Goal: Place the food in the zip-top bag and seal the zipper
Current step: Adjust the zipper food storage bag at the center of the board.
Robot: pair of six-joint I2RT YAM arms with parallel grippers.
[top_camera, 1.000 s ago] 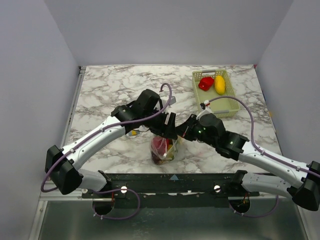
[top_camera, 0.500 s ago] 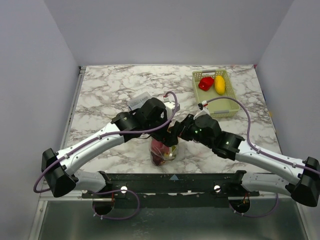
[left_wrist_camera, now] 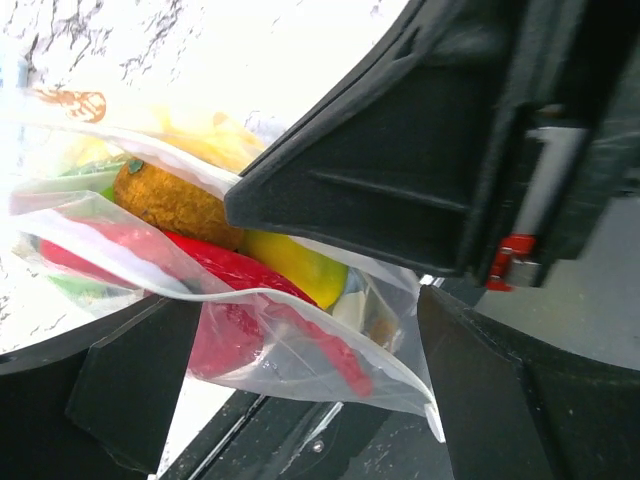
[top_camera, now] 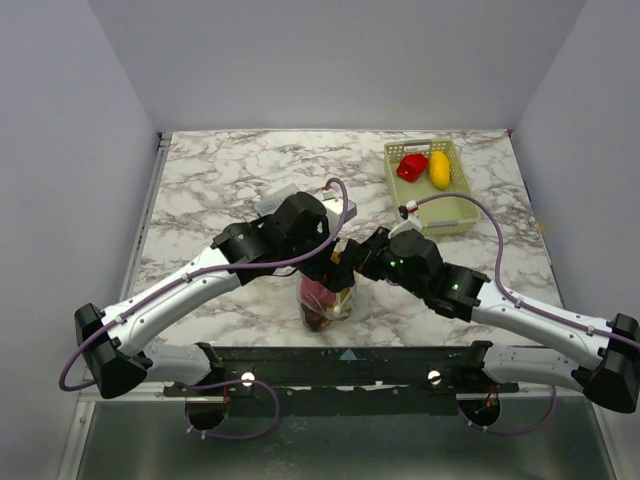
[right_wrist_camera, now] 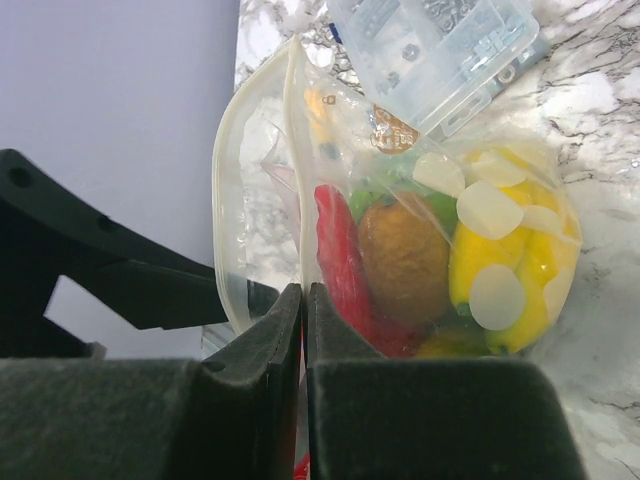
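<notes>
Both arms reach inward, elbows out, meeting over the bag (top_camera: 325,298) at the worktop's (top_camera: 220,170) near edge. Fingers of right hand (right_wrist_camera: 303,300) together, clamped on bag's mouth edge; zipper (right_wrist_camera: 218,200) gaping. Fingers of left hand (left_wrist_camera: 300,390) apart, straddling bag. Bag holds food (right_wrist_camera: 403,262). Beyond bag, right: basket (top_camera: 455,212) with red piece (top_camera: 411,166) and yellow piece (top_camera: 439,169).

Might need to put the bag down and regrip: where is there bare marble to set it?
Widest: the far-left marble tabletop, from its far and left edges to the left arm. Also the patch between the green basket and the right arm. Crowded: near centre, where both arms meet over the zip-top bag.
</notes>
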